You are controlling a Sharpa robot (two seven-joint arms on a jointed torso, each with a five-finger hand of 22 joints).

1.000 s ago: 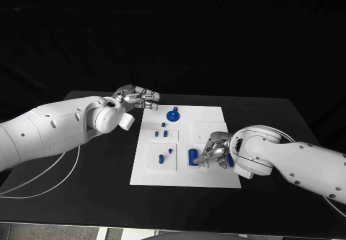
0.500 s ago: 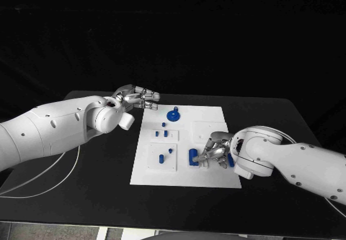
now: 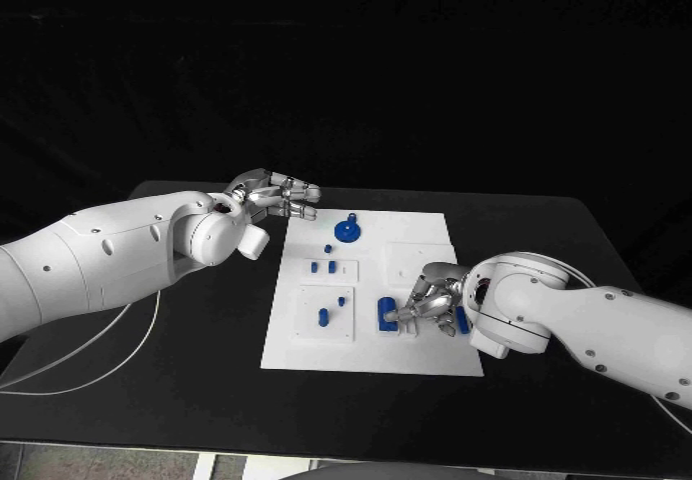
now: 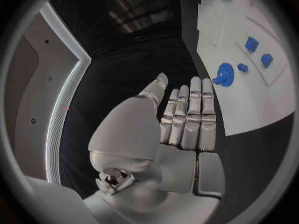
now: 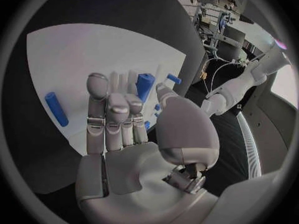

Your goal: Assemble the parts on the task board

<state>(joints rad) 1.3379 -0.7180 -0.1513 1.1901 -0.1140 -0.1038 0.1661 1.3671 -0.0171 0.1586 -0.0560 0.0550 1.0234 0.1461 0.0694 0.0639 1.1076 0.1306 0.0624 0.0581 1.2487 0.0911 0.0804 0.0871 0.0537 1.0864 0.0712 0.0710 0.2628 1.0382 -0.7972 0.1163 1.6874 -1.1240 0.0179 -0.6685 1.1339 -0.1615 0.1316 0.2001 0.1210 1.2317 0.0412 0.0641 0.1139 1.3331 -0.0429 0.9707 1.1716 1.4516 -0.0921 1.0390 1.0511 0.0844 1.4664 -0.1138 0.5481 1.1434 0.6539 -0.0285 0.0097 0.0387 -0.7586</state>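
Observation:
The white task board (image 3: 372, 358) lies mid-table. On it are a blue gear (image 3: 346, 231), several small blue pegs such as one (image 3: 323, 318) on the left side, a blue block (image 3: 387, 312) and a blue cylinder (image 3: 460, 318) near the right edge. My right hand (image 3: 426, 299) hovers over the board's right part, fingers curled together, holding nothing; its fingertips reach next to the blue block (image 5: 144, 84), with the cylinder (image 5: 56, 108) beside it. My left hand (image 3: 274, 194) stays off the board's far left corner, fingers extended and empty, near the gear (image 4: 223, 74).
The black table (image 3: 173, 340) surrounds the board on all sides. A white cable (image 3: 87, 360) runs over the table on the left. Raised white plates (image 3: 418, 258) sit on the board.
My right arm has shifted only slightly over the board. The left arm and the parts have not moved.

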